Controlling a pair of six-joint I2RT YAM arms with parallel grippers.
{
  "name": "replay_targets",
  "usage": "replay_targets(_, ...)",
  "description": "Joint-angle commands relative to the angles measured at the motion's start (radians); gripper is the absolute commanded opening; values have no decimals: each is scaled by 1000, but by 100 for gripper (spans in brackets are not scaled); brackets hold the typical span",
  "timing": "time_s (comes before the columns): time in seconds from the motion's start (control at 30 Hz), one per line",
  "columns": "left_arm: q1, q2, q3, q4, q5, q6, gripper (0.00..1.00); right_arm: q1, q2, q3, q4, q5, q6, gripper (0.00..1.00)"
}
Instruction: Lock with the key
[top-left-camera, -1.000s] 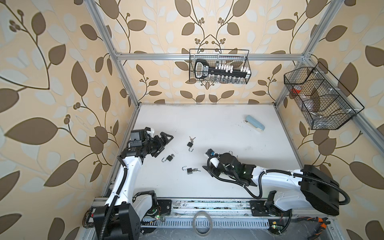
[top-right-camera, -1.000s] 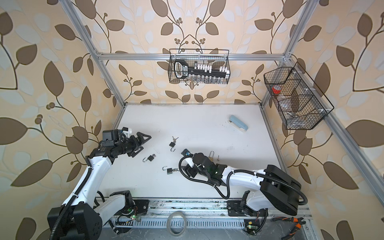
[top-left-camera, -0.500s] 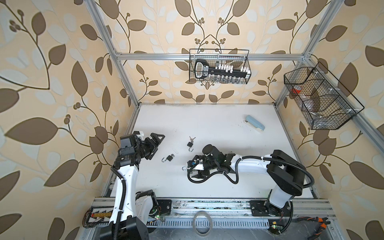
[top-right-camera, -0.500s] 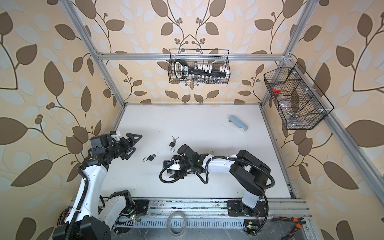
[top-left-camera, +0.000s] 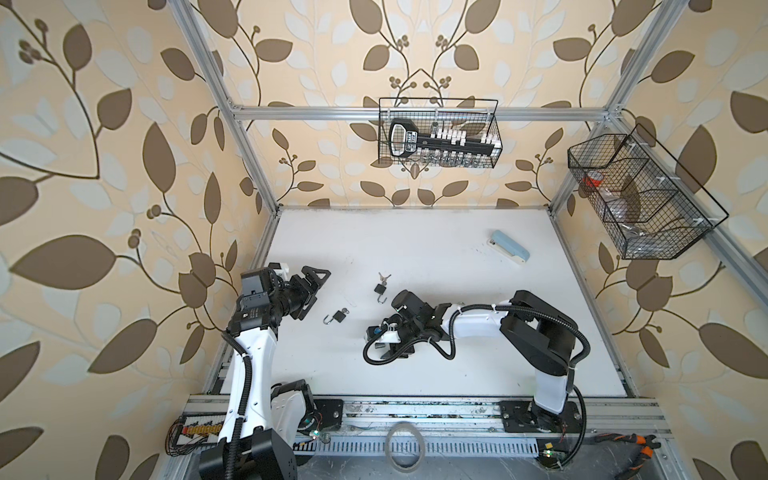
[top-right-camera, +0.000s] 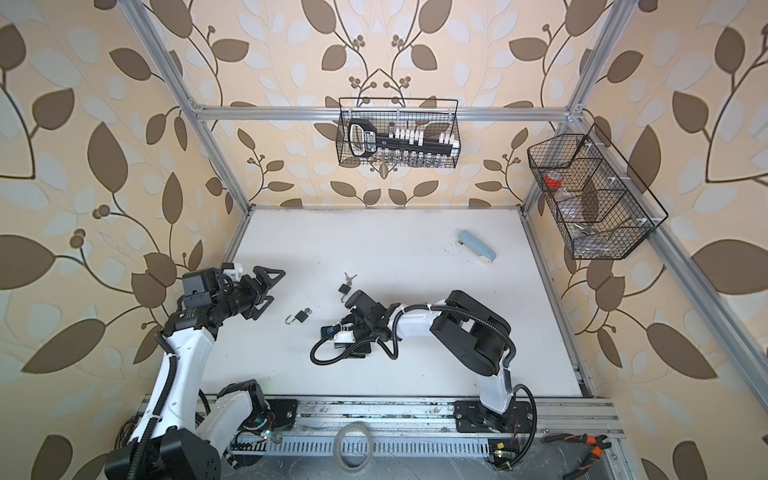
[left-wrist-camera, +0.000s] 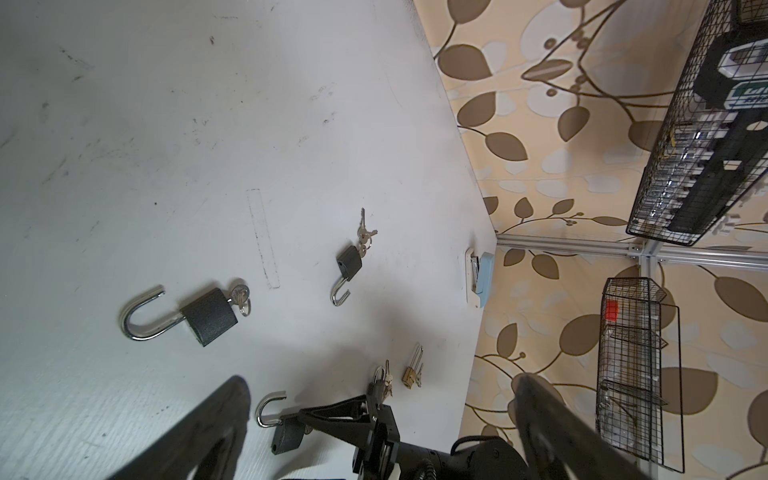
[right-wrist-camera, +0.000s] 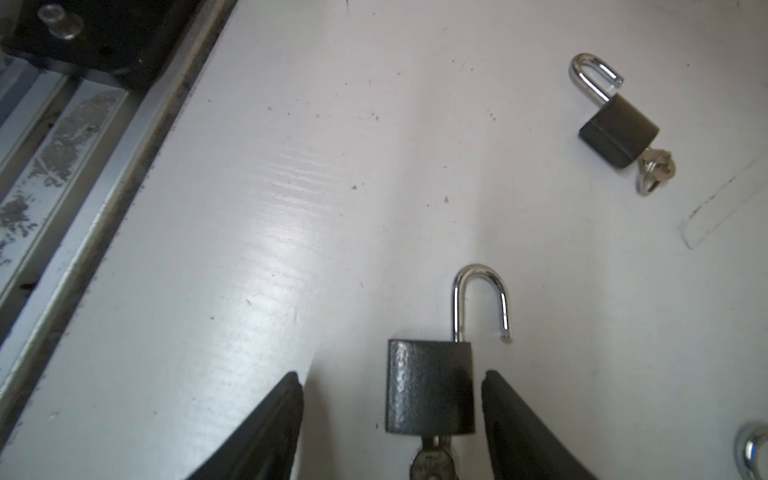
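scuffed white tabletop (top-left-camera: 415, 249), leaf-papered walls (top-left-camera: 124, 166), wire baskets (top-left-camera: 438, 133) on the frame. padlock (right-wrist-camera: 430, 386), key (right-wrist-camera: 432, 459) in it, shackle open, flat mid-table between the parted right gripper (right-wrist-camera: 392, 375), gaps both sides. left gripper (top-left-camera: 313, 291) spread wide, empty.

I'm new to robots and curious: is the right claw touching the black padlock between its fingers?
Apart. In the right wrist view, bare table shows between the black padlock and each finger of the right gripper.
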Motion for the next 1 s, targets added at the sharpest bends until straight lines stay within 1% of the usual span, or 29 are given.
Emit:
replay_targets(0.0, 2, 0, 46, 22, 38, 5, 99, -7, 30, 37, -23, -9, -9, 65)
replay_targets(0.13, 2, -1, 44, 21, 40, 10, 99, -14, 43, 39, -24, -11, 1, 60)
replay_targets(0.27, 3, -1, 45, 22, 44, 10, 99, -18, 61, 48, -33, -12, 17, 49)
replay_targets(0.57, 3, 1, 54, 17, 48, 16, 99, -22, 84, 47, -63, -8, 18, 45)
replay_targets(0.7, 3, 3, 62, 8, 38, 31, 99, -25, 81, 32, -60, -1, 20, 33)
replay_targets(0.83, 2, 19, 99, -20, 20, 67, 99, -25, 61, 22, -50, 7, 23, 25)
replay_targets(0.93, -1, 35, 146, -43, 11, 112, 99, -32, 4, 6, -21, -9, 46, 18)
replay_targets(0.97, -8, 40, 160, -42, 6, 126, 99, -33, -28, 2, -13, -9, 64, 14)
